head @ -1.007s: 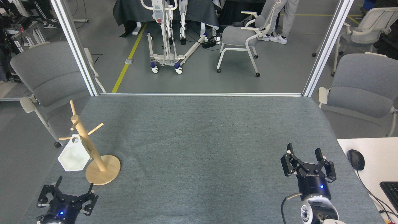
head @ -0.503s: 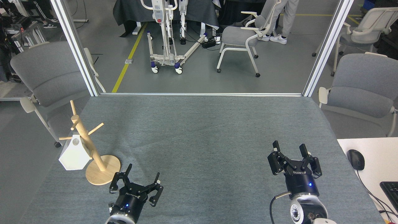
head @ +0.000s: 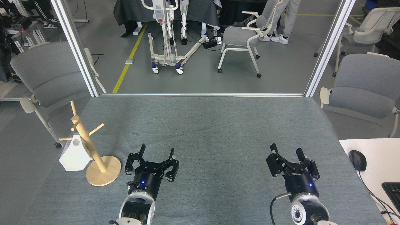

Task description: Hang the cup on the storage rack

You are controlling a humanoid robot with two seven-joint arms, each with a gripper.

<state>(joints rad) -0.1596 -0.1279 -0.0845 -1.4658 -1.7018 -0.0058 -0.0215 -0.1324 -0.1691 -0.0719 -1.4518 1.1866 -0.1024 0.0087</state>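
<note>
The white faceted cup (head: 75, 154) hangs on a peg of the light wooden storage rack (head: 90, 153) at the table's left edge, its hexagonal rim facing down and left. My left gripper (head: 157, 150) stands open and empty over the table, right of the rack's round base and apart from it. Over the right part of the table my right gripper (head: 287, 150) is open too, with nothing between its fingers.
The grey felt table (head: 206, 125) is framed by metal posts (head: 75, 47). Grey chairs (head: 47, 78) stand off its left and right sides. A white desk (head: 372, 159) with a mouse and keyboard adjoins the right front.
My left gripper has swung from beside the rack's base rightward and forward to the table's middle-left. My right gripper shifted left and slightly forward. The cup stays hanging on the rack.
</note>
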